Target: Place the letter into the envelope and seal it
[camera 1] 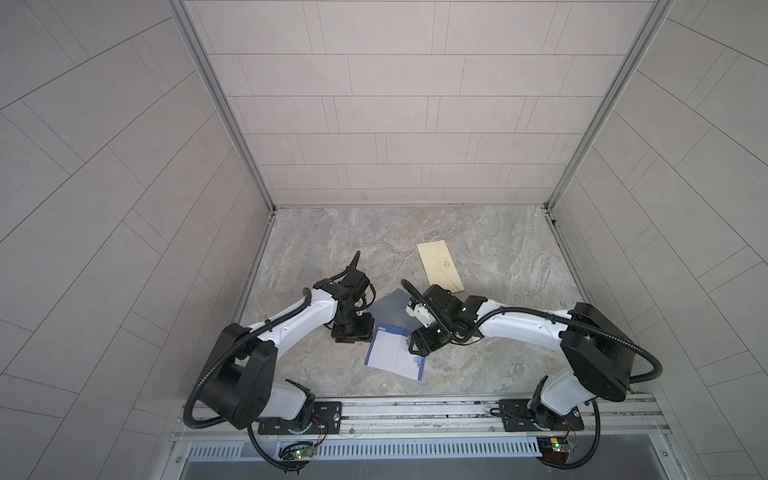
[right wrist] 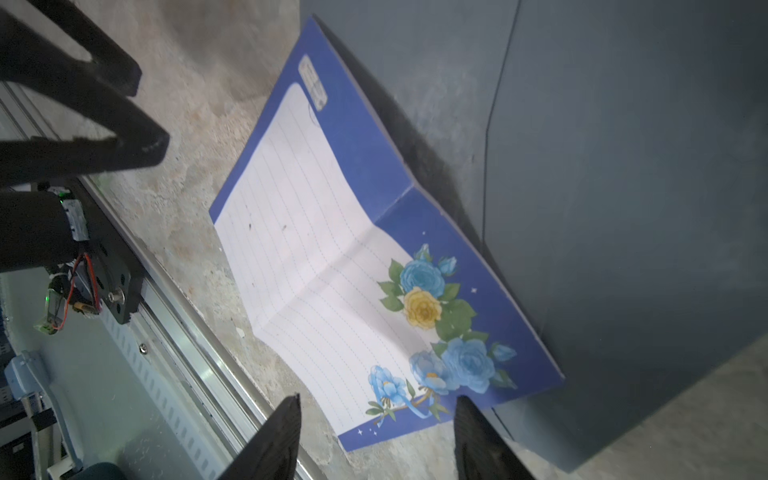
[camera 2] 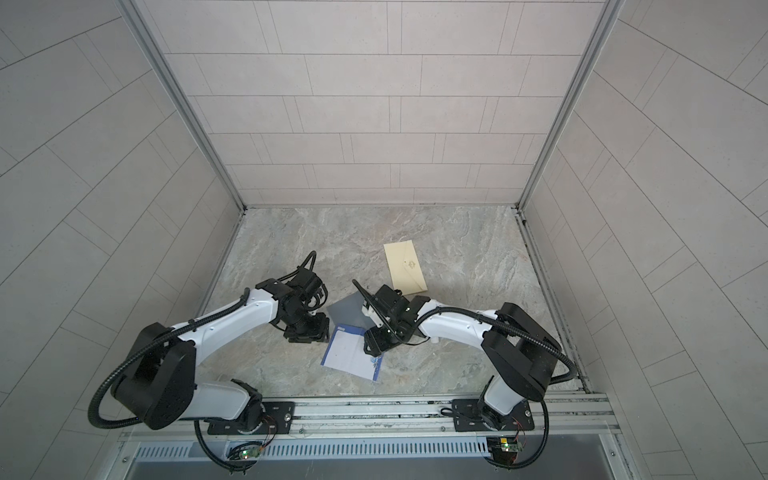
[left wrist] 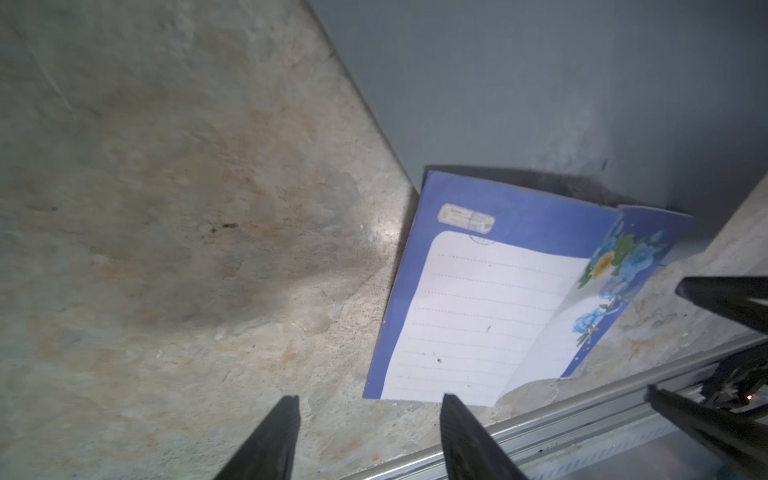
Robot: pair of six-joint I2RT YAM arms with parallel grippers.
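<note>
letter [camera 1: 392, 353] on table [camera 1: 478, 332], in both top views: 3 o'clock of left pincer [left wrist: 370, 415], 8 o'clock of right pincer [right wrist: 378, 415]; both pincers apart, empty; right arm judged nearer.

You cannot read the blurred label [left wrist: 466, 216] on the letter [left wrist: 478, 316], centre frame; the envelope [camera 1: 436, 270] bears an emblem [camera 1: 446, 262] too small to make out.

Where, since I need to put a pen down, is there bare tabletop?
Free: back left of the table, between left wall and envelope; also right of the envelope. Crowded: front middle, where left gripper and right gripper flank the letter by the grey mat.
</note>
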